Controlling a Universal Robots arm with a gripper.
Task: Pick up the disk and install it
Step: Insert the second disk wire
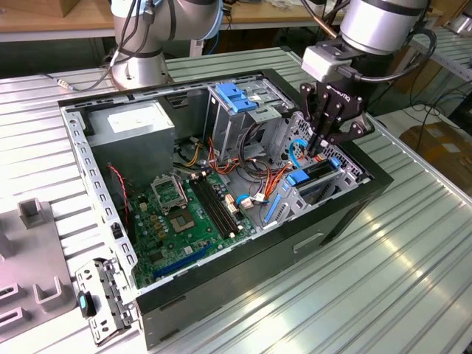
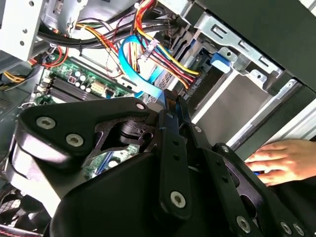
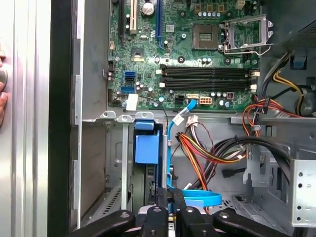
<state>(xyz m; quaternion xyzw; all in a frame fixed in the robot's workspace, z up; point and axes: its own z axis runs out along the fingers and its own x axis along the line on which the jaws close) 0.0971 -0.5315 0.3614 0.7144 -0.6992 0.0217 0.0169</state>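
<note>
The disk (image 1: 316, 174) stands on edge in the drive bay at the open computer case's side towards the exterior view's right, dark with blue rails. In the first wrist view its blue rail end (image 3: 147, 148) shows inside the metal slot. My gripper (image 1: 317, 151) hangs beside the disk, on the cable side, its black fingers drawn together with hardly any gap. Whether the tips touch the disk I cannot tell. Its tips (image 3: 170, 200) lie beside the slot, close to a flat blue cable (image 3: 200, 197). In the second wrist view the gripper (image 2: 171, 98) points at the cable bundle.
Case (image 1: 346, 214) on a ribbed metal table. Inside: green motherboard (image 1: 181, 217), grey power supply (image 1: 136, 122), blue-fronted drive cage (image 1: 237, 96), coloured cables (image 1: 254, 177). A person's hand (image 2: 281, 160) rests on the table beside the case. Second arm base (image 1: 144, 44) behind; grey fixtures (image 1: 29, 214) at left.
</note>
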